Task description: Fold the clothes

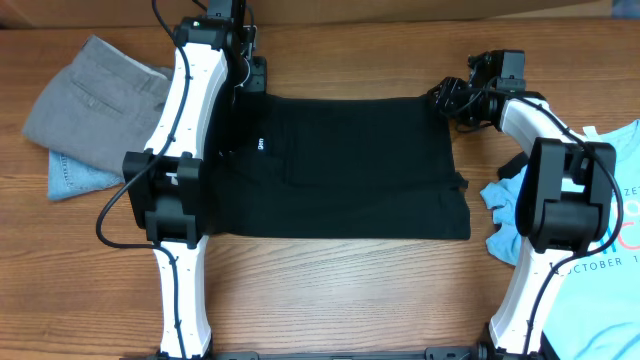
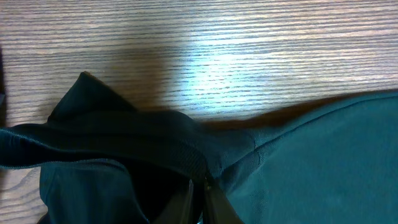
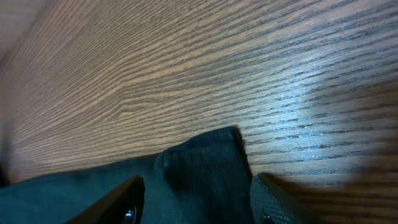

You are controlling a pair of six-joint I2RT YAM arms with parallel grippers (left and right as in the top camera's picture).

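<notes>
The black T-shirt [image 1: 350,165] lies flat across the middle of the table, with a small white logo [image 1: 257,146] near its left side. My left gripper [image 1: 245,78] is at the shirt's far left corner. In the left wrist view its fingers [image 2: 202,202] are pressed together on a raised fold of the shirt [image 2: 124,137]. My right gripper [image 1: 447,98] is at the far right corner. In the right wrist view its fingers [image 3: 196,202] are open, one on each side of the shirt's corner [image 3: 205,168], which lies on the wood.
Grey trousers [image 1: 95,90] and a light blue denim piece [image 1: 72,178] lie at the far left. A light blue T-shirt with printed text [image 1: 610,250] lies at the right edge, under the right arm. The table is bare wood [image 1: 350,290] in front.
</notes>
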